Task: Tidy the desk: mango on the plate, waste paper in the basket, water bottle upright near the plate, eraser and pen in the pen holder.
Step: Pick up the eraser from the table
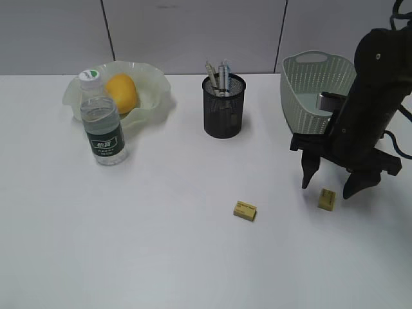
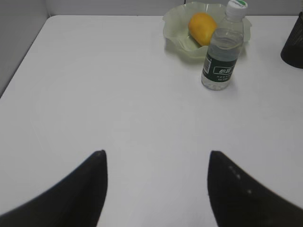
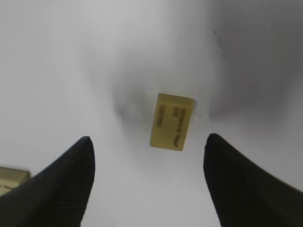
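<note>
Right gripper (image 1: 327, 185) low over worktop (image 1: 161, 244), jaws spread wide, empty, straddling yellow eraser (image 3: 171, 121) w/o touching. Second eraser (image 1: 244, 210) lying further left. Left gripper (image 2: 156, 163) jaws wide apart, holding nothing. Mango (image 1: 121, 93) in plate (image 1: 154, 96), water bottle (image 1: 103, 125) upright just in front. Pens in pen holder (image 1: 223, 106). Basket (image 1: 309, 87) behind right arm.

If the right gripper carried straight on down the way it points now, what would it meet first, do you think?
Most likely the small yellow rectangular eraser lying on the white table; it sits between the open right gripper fingertips, just below them.
</note>
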Controlling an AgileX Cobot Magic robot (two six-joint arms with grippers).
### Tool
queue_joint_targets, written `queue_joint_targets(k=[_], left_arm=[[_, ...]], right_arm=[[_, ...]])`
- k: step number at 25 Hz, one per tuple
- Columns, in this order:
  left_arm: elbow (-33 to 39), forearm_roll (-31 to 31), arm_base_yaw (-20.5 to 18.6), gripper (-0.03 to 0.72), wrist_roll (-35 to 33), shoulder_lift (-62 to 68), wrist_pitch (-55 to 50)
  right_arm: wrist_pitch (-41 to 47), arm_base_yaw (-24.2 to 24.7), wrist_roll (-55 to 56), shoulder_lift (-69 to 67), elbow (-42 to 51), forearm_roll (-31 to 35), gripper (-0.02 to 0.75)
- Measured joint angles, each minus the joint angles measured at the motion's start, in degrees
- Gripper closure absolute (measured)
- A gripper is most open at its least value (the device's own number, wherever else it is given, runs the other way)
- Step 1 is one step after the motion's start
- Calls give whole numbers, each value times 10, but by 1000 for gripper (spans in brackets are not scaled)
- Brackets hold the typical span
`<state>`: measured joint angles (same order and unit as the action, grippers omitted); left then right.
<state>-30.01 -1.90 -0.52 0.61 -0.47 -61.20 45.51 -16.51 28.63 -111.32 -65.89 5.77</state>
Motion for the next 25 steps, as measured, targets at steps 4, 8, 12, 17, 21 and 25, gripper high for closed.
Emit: queue_joint_targets(k=[4,8,12,17,21,25], left_arm=[[0,0,0,183,0,0,0],[0,0,0,189,0,0,0],[0,0,0,200,0,0,0],[0,0,0,203,0,0,0],[0,0,0,203,0,0,0],[0,0,0,215,0,0,0]], right_arm=[[0,0,1,-22,0,-3,174],[-5,0,2,-29,-1,-4,174],[-9,0,2,-43,-1,-4,174],[-9,0,2,-54,-1,-1,209],[-9,0,3,-54,-1,-1,297],[-9,0,3,-54,-1,0,421]])
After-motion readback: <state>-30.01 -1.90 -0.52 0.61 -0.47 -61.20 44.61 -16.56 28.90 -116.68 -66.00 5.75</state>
